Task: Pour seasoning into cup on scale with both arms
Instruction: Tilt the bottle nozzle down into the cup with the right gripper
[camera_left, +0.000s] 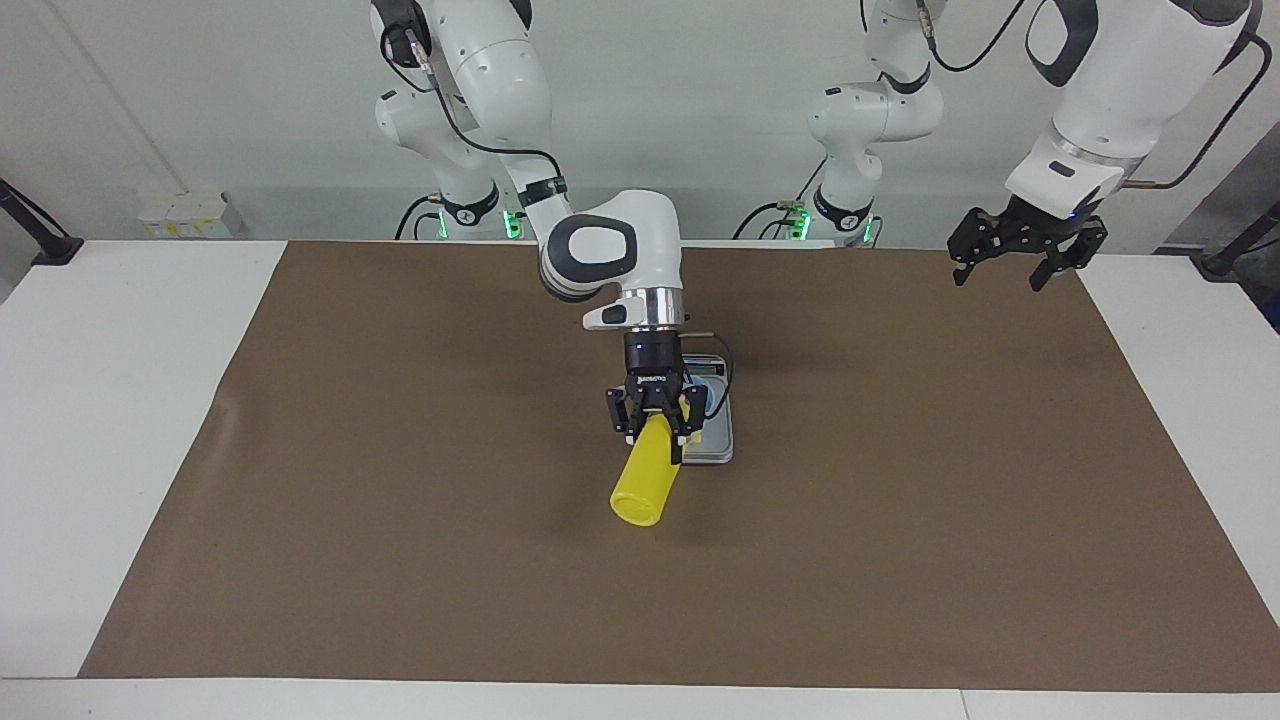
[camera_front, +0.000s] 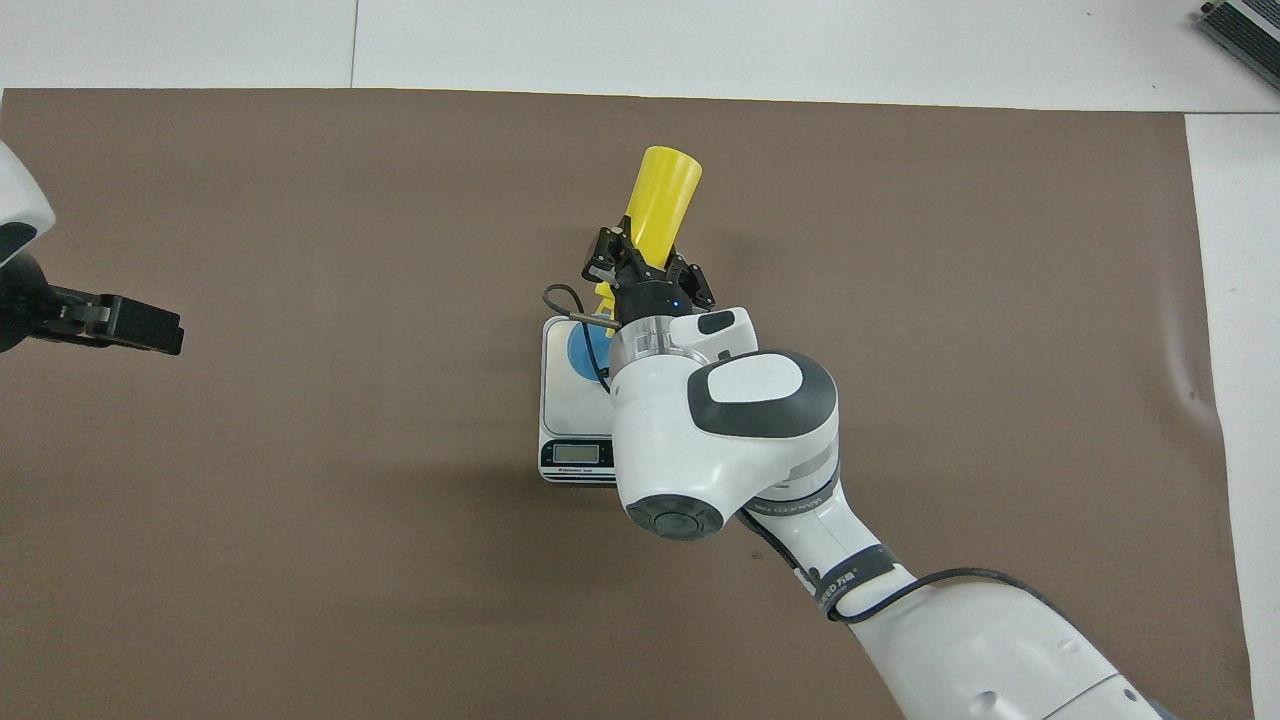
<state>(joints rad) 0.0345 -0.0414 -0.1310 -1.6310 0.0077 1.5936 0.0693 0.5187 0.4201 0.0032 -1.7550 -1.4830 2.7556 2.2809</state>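
My right gripper (camera_left: 655, 428) (camera_front: 645, 268) is shut on the seasoning, a yellow squeeze bottle (camera_left: 641, 487) (camera_front: 665, 195). The bottle is tipped over, its base up and away from the robots and its nozzle end down toward the cup. The light blue cup (camera_left: 706, 397) (camera_front: 582, 349) stands on the silver scale (camera_left: 716, 452) (camera_front: 564, 402) and is mostly hidden by my right wrist. The nozzle tip itself is hidden. My left gripper (camera_left: 1014, 262) (camera_front: 140, 328) waits open and empty, raised over the mat's edge at the left arm's end.
A brown mat (camera_left: 400, 500) (camera_front: 300, 550) covers most of the white table (camera_left: 100, 400). A dark device (camera_front: 1240, 25) lies at the table's corner farthest from the robots, toward the right arm's end.
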